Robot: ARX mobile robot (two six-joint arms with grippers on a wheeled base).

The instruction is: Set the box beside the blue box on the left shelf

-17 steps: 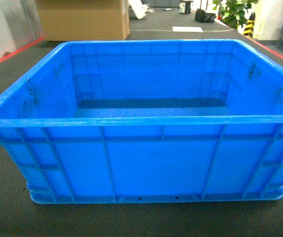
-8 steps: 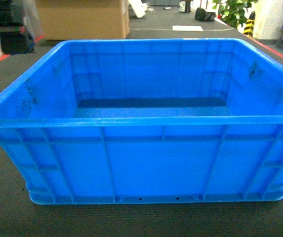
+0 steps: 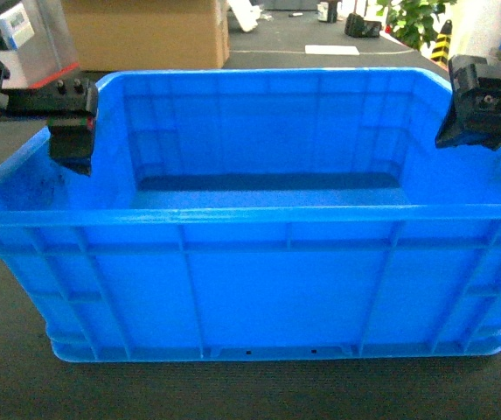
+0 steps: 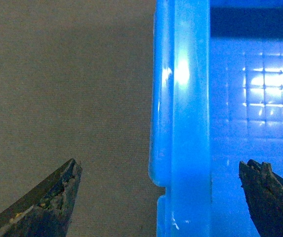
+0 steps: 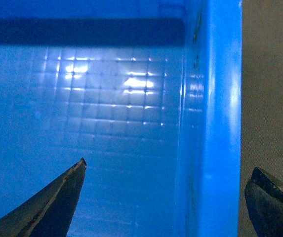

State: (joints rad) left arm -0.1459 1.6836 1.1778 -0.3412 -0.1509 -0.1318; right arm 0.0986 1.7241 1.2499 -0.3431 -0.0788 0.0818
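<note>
Head view shows me a dark surface [image 3: 5,385] carrying the box [image 3: 259,289], with a cardboard carton [image 3: 145,33] and plant [image 3: 416,19] behind. My left hand [image 4: 161,197] and right hand [image 5: 168,197] hang spread apart, each straddling a side rim.

Black blocky grippers [image 3: 73,122], dark tapered, seemingly worn fingertips [image 4: 47,205]
</note>
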